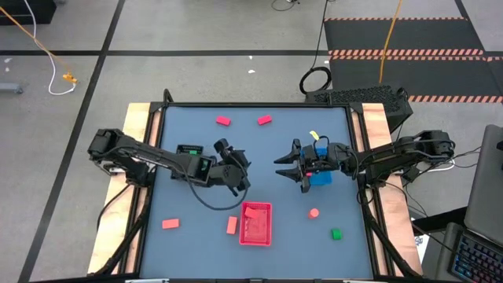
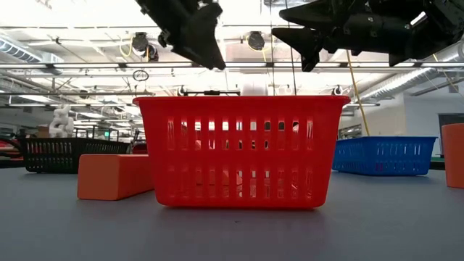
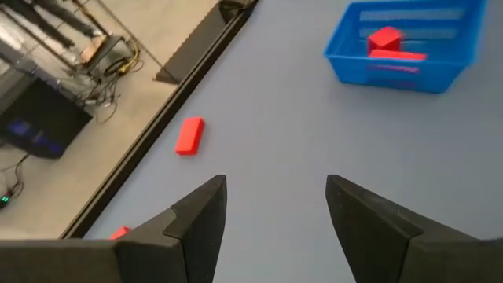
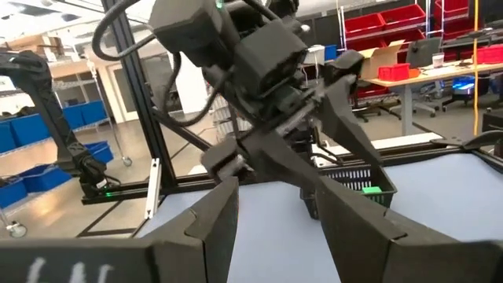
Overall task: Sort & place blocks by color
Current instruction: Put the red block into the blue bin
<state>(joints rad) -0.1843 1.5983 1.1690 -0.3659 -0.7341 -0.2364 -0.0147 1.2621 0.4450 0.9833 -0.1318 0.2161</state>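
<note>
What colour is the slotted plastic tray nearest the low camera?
Red slotted plastic tray, clearest in the low view.

Red tray [image 2: 239, 152] stands centre, an orange block [image 2: 114, 176] just beside it, both grippers above

no legible text, labels, brand marks or numbers anywhere: not on the trays, blocks, arms or table, nor on the room's background fixtures.

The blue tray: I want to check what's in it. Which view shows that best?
The left wrist view: the blue tray lies open with red blocks inside. From above the right arm covers it; the low view shows only its slatted wall; the right wrist view misses it.
</note>
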